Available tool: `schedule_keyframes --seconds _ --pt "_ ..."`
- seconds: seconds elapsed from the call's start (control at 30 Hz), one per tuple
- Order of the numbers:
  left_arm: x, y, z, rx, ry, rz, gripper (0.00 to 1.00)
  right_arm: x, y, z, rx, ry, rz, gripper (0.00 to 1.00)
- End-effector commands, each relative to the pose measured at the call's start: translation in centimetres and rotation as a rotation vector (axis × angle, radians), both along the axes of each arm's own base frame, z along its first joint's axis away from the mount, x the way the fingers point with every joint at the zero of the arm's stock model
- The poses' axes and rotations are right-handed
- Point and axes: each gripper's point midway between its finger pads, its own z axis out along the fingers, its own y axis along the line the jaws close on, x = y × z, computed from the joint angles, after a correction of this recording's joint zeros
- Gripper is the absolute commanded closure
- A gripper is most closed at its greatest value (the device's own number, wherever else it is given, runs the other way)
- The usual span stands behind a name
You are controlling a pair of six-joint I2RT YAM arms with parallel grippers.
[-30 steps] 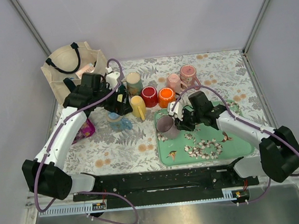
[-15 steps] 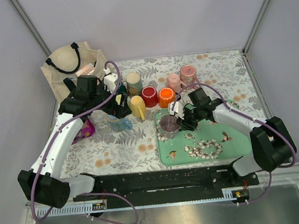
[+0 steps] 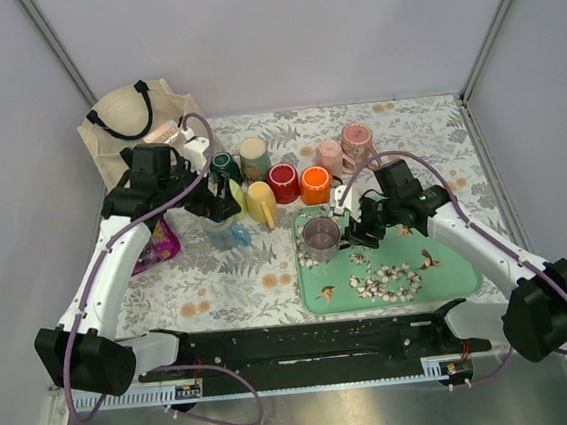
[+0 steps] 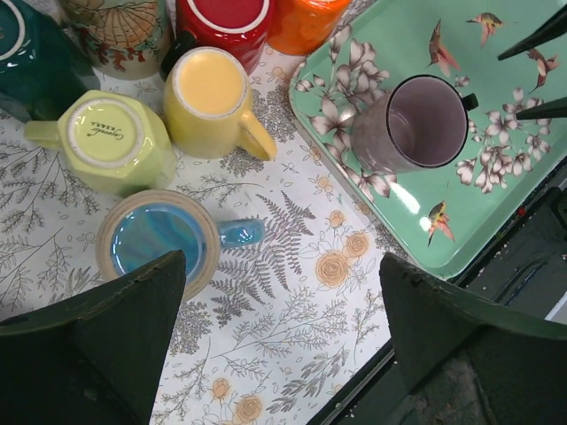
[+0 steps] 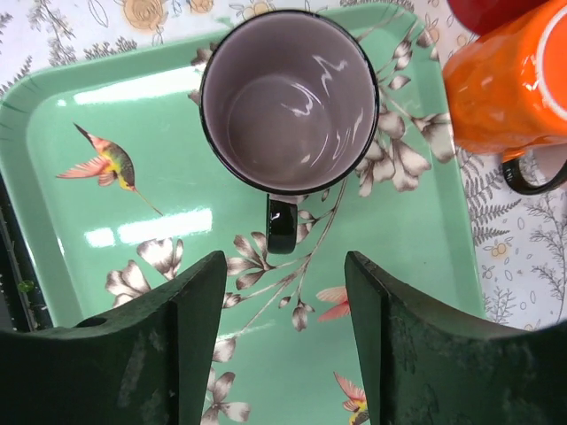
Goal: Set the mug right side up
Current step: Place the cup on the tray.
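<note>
Above the tray (image 5: 416,292), hovers with right gripper (image 5: 282,274) spread by the upright mug (image 5: 288,97); holds left gripper (image 4: 282,266) spread too, finger roots cropped.

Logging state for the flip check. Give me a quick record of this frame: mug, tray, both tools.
target: purple mug, upright, mouth up, empty
location: far-left part of the green tray
handle: points toward the right tool
right tool: open, holding nothing, just short of the handle
left tool: open, holding nothing, above the table by the blue mug
neighbours: lime mug upside down, base showing
status: target looks right side up
</note>
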Motion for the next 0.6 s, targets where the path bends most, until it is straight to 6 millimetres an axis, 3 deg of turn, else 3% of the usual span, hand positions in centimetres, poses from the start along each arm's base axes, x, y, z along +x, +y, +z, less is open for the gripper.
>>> schedule_keyframes --seconds 0.0,0.2,0.37,0.5,0.57 --pt "0.3 0.3 2.2 -0.082 -0.054 0.020 0.06 -1.1 1.4 1.7 0.041 0.015 0.024 0.35" --pt "1.1 1.3 3.5 -0.151 -0.051 0.083 0.06 -2.3 5.0 1.4 0.013 0.011 0.146 0.36" --pt "1.2 1.7 4.6 -0.150 -0.072 0.078 0.06 -1.4 7.7 1.6 0.039 0.020 0.171 0.39" --pt "0.3 1.2 5.9 -0.170 -0.081 0.050 0.06 -1.0 8.5 0.8 -0.015 0.040 0.186 0.43" --pt "-0.1 1.0 6.6 -0.187 -0.086 0.044 0.07 -1.4 8.0 0.0 -0.078 0.050 0.232 0.45"
